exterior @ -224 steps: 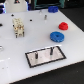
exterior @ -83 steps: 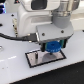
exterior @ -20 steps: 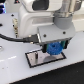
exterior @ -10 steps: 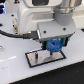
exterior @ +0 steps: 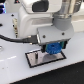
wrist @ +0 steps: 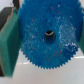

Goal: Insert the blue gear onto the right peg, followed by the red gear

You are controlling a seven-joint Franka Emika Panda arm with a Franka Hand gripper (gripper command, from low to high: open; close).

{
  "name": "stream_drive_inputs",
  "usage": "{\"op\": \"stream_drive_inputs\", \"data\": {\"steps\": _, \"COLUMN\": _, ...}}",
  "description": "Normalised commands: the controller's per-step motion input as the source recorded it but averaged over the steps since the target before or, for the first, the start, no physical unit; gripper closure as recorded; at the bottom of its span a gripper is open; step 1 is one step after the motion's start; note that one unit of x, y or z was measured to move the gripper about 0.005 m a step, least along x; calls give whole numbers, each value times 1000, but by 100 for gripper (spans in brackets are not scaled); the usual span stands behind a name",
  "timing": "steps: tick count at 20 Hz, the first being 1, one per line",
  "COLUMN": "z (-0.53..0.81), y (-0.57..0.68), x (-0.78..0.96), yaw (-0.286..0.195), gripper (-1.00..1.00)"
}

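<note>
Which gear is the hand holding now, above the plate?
The blue gear: the wide toothed disc with a central hole, clamped by the hand between green fingers over the black-rimmed plate. It is the only gear in view.

In the exterior view the arm hides most of the blue gear (exterior: 53, 48) and the plate's (exterior: 34, 60) far right part; the right peg is unseen. The wrist view crops the gear's rim.
</note>
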Motion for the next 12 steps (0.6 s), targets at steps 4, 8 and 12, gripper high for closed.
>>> {"op": "stream_drive_inputs", "data": {"steps": 4, "z": -152, "y": -18, "x": 57, "yaw": 0, "gripper": 100}}
{"op": "stream_drive_inputs", "data": {"steps": 8, "z": -107, "y": -96, "x": 292, "yaw": 0, "gripper": 100}}
{"op": "stream_drive_inputs", "data": {"steps": 12, "z": -153, "y": -22, "x": 217, "yaw": 0, "gripper": 100}}
